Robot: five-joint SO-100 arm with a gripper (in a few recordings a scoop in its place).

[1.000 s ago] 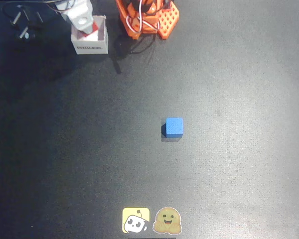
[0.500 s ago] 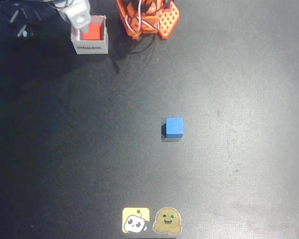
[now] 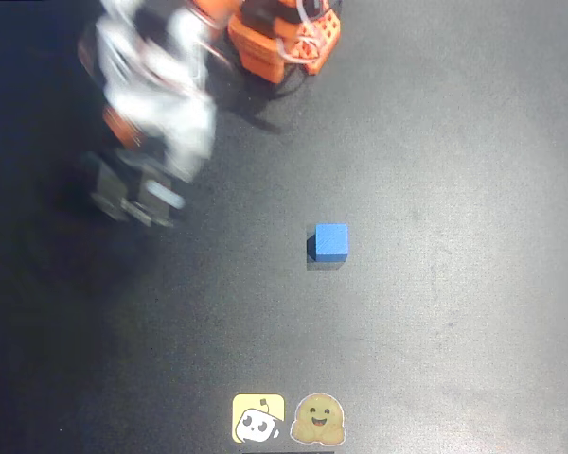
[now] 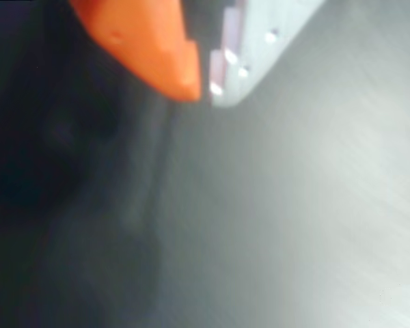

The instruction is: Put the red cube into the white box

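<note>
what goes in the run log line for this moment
gripper: shut, empty, motion-blurred | small solid blue cube: mid-table, untouched | black table | two cartoon stickers: bottom edge

Wrist view, all blurred: gripper (image 4: 203, 85) up top, orange finger (image 4: 150, 48) on left, white finger (image 4: 260, 48) on right, tips nearly touching, nothing betw. them. Dark table (image 4: 294, 219) below, greyish glare.
</note>
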